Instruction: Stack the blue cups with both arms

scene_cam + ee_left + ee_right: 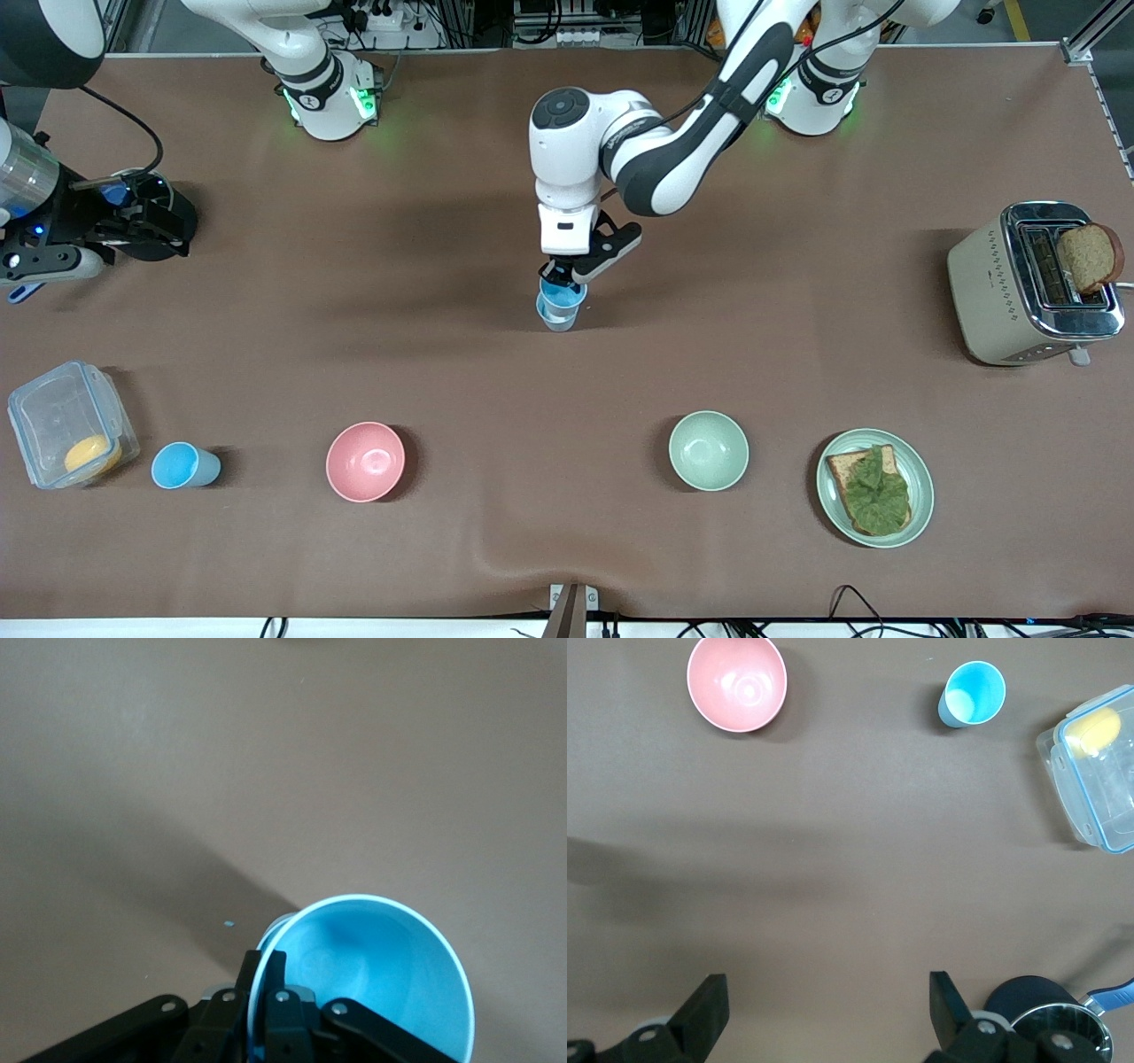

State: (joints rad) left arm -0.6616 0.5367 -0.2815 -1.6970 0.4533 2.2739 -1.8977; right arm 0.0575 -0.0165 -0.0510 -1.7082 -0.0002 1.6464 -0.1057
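Your left gripper [560,276] is pinching the rim of a bright blue cup [563,295], one finger [276,992] inside the wall and the other outside, narrowly set around the thin plastic. That cup sits in the mouth of a paler blue cup [556,317] standing on the table [443,266] near its middle. Your right gripper [824,1014] waits above the right arm's end of the table, its fingers spread wide with nothing between them. A third blue cup [183,466] stands upright nearer the front camera, between the clear container [69,425] and the pink bowl [365,461].
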